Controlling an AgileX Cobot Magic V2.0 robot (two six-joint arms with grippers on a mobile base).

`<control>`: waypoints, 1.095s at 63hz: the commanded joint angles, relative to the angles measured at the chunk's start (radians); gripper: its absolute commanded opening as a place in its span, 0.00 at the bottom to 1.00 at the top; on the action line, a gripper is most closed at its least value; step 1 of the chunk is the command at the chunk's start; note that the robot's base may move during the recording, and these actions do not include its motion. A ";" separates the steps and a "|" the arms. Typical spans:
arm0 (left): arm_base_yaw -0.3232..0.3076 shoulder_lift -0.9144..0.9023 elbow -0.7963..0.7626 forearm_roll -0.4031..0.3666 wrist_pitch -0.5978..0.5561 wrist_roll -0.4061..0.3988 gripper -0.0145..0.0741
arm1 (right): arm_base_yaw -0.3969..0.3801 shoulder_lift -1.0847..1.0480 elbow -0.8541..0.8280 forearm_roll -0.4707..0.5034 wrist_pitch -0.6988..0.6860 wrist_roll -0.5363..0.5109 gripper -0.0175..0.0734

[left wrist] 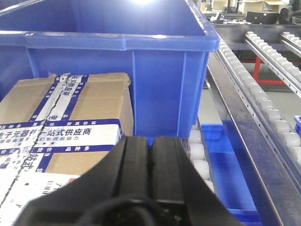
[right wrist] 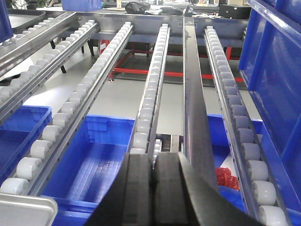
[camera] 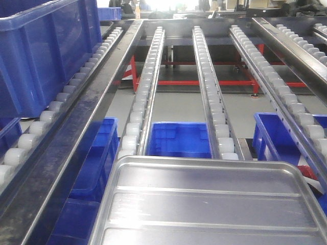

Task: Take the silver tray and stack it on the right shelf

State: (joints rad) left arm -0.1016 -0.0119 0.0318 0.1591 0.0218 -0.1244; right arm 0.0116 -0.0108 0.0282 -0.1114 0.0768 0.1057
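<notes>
In the front-facing view, the silver tray (camera: pixel 204 204) is seen lying flat at the near end of the right shelf (camera: pixel 208 87), with its far rim laid across the ends of two roller lanes. Whether it is borne by the rollers or by something beneath cannot be told. No gripper is shown here. A blue crate (camera: pixel 46 46) is parked on the neighbouring lane to the left, and blue bins (camera: pixel 179 140) are seen below the rack.

In the left wrist view, the left gripper (left wrist: pixel 150 165) is shown with its black pads pressed together and nothing between them. It is pointed at the blue crate, against whose near wall a taped cardboard box (left wrist: pixel 70 117) is set. The tray is not shown.

In the right wrist view, the right gripper (right wrist: pixel 154 183) is likewise closed on nothing and held over the roller lanes. Only a corner of the tray is caught at the lower left, apart from the fingers.

The tray is thus held by neither arm. Either the placing is judged all but done, or the grasp is not yet begun; this cannot be settled from these views.
</notes>
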 commanded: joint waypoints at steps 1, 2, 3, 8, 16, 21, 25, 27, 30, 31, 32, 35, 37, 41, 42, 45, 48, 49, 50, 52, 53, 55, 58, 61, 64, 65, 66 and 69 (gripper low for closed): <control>0.001 -0.013 0.017 0.000 -0.084 0.001 0.06 | 0.003 -0.021 -0.018 -0.004 -0.088 -0.008 0.25; 0.001 -0.013 0.017 0.000 -0.084 0.001 0.06 | 0.003 -0.021 -0.018 -0.004 -0.088 -0.008 0.25; 0.001 -0.013 0.017 0.000 -0.084 0.001 0.06 | 0.003 -0.021 -0.018 -0.004 -0.088 -0.008 0.25; 0.001 -0.013 0.017 0.000 -0.084 0.001 0.06 | 0.003 -0.021 -0.018 -0.004 -0.088 -0.008 0.25; 0.001 -0.013 0.017 0.000 -0.084 0.001 0.06 | 0.003 -0.021 -0.018 -0.004 -0.088 -0.008 0.25; 0.001 -0.013 0.017 0.000 -0.084 0.001 0.06 | 0.003 -0.021 -0.018 -0.004 -0.088 -0.008 0.25; 0.001 -0.013 0.017 0.000 -0.084 0.001 0.06 | 0.003 -0.021 -0.018 -0.004 -0.088 -0.008 0.25; 0.001 -0.013 0.017 0.000 -0.084 0.001 0.06 | 0.003 -0.021 -0.018 -0.004 -0.088 -0.008 0.25; 0.001 -0.013 0.017 0.000 -0.090 0.001 0.06 | 0.003 -0.021 -0.018 -0.004 -0.088 -0.008 0.25; 0.001 -0.013 0.017 0.000 -0.092 0.001 0.06 | 0.003 -0.021 -0.018 -0.004 -0.088 -0.008 0.25; 0.001 -0.013 0.017 0.000 -0.094 0.001 0.06 | 0.003 -0.021 -0.018 -0.004 -0.088 -0.008 0.25; 0.001 -0.013 0.017 0.000 -0.093 0.001 0.06 | 0.003 -0.021 -0.018 -0.004 -0.088 -0.008 0.25; 0.001 -0.013 0.017 0.000 -0.093 0.001 0.06 | 0.003 -0.021 -0.018 -0.004 -0.088 -0.008 0.25; 0.001 -0.013 0.017 -0.002 -0.093 0.001 0.06 | 0.003 -0.021 -0.018 -0.004 -0.097 -0.008 0.25; 0.001 -0.013 0.017 -0.004 -0.093 -0.004 0.06 | 0.003 -0.021 -0.018 -0.004 -0.097 -0.008 0.25; 0.001 -0.013 0.017 -0.011 -0.096 -0.006 0.06 | 0.003 -0.021 -0.018 -0.004 -0.100 -0.008 0.25; 0.002 -0.013 0.017 -0.011 -0.115 -0.006 0.06 | 0.003 -0.021 -0.018 -0.004 -0.100 -0.008 0.25; 0.002 -0.013 0.017 -0.013 -0.125 -0.006 0.06 | 0.003 -0.021 -0.018 -0.004 -0.102 -0.008 0.25; 0.004 -0.013 0.017 -0.012 -0.132 -0.006 0.06 | 0.003 -0.021 -0.018 -0.004 -0.105 -0.008 0.25; 0.004 -0.013 0.015 -0.023 -0.155 -0.006 0.06 | 0.003 -0.021 -0.018 -0.004 -0.112 -0.008 0.25; 0.004 -0.013 0.013 -0.031 -0.169 -0.006 0.06 | 0.003 -0.021 -0.018 -0.004 -0.116 -0.008 0.25; 0.004 -0.013 0.007 -0.038 -0.188 -0.006 0.06 | 0.003 -0.021 -0.018 -0.004 -0.131 -0.008 0.25; 0.004 -0.013 -0.017 -0.043 -0.205 -0.006 0.06 | 0.003 -0.021 -0.018 -0.004 -0.170 -0.008 0.25; 0.004 -0.011 -0.057 -0.043 -0.196 -0.006 0.06 | 0.003 -0.021 -0.024 -0.004 -0.215 -0.008 0.25; 0.004 -0.005 -0.112 -0.043 -0.157 -0.006 0.06 | 0.003 -0.021 -0.044 -0.004 -0.237 -0.008 0.25; 0.004 0.001 -0.130 -0.043 -0.131 -0.006 0.06 | 0.003 -0.021 -0.058 -0.004 -0.237 -0.008 0.25; 0.004 0.005 -0.160 -0.043 -0.111 -0.006 0.06 | 0.003 -0.021 -0.068 -0.004 -0.235 -0.008 0.25; 0.004 0.030 -0.236 -0.043 -0.022 -0.006 0.06 | 0.003 -0.017 -0.115 -0.004 -0.217 -0.008 0.25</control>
State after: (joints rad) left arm -0.1016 -0.0119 -0.0833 0.1264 0.0085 -0.1244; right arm 0.0116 -0.0108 0.0009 -0.1114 -0.0318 0.1057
